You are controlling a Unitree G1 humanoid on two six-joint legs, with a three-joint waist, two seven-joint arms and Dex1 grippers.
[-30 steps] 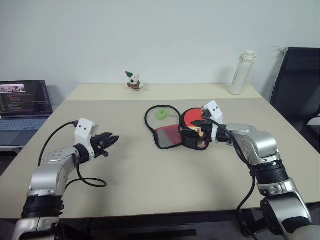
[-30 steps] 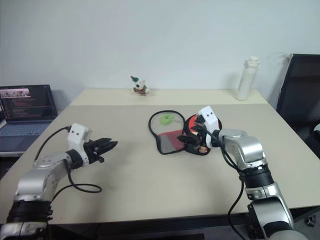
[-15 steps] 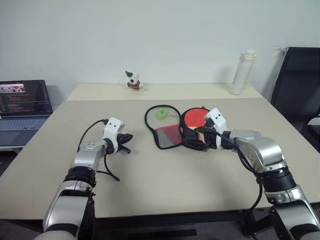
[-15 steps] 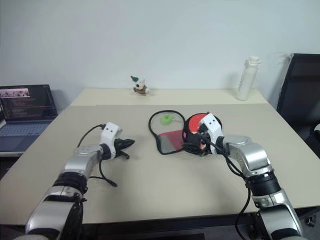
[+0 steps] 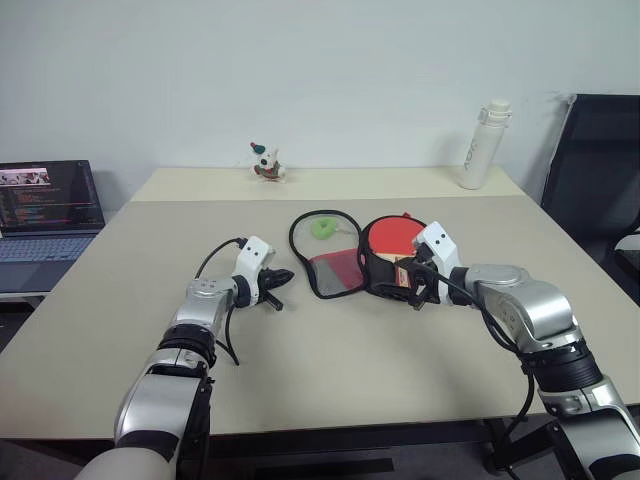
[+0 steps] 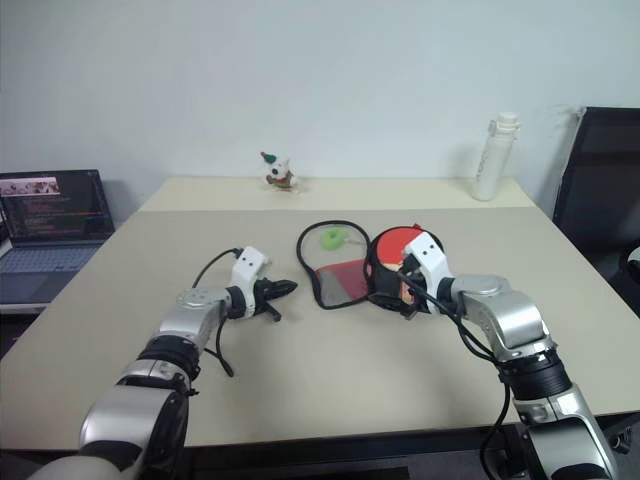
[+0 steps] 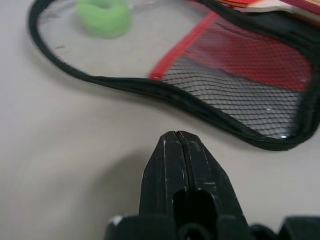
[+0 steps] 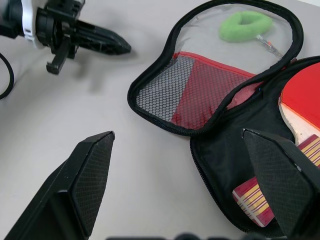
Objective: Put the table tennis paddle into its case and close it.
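The case [image 5: 335, 270] lies unzipped and spread flat on the table, its mesh-pocket flap [image 8: 200, 90] to the left and a green tag [image 5: 322, 228] inside the flap. The table tennis paddle [image 5: 395, 238] rests in the black right half, red face up, with its striped wooden handle [image 8: 260, 200] toward me. My right gripper [image 5: 405, 285] hovers open just over the handle end, its fingers wide apart with nothing between them. My left gripper [image 5: 283, 275] is shut and empty, low over the table, its tip [image 7: 176, 137] a short way from the flap's black rim.
A white bottle [image 5: 482, 145] and a small toy figure [image 5: 266, 163] stand at the table's far edge. A laptop [image 5: 45, 210] sits on a lower surface at the left. A black chair [image 5: 595, 170] is at the right.
My left gripper has shut and travelled right across the table to the case's open flap. The right gripper has stayed open over the paddle, sinking slightly.
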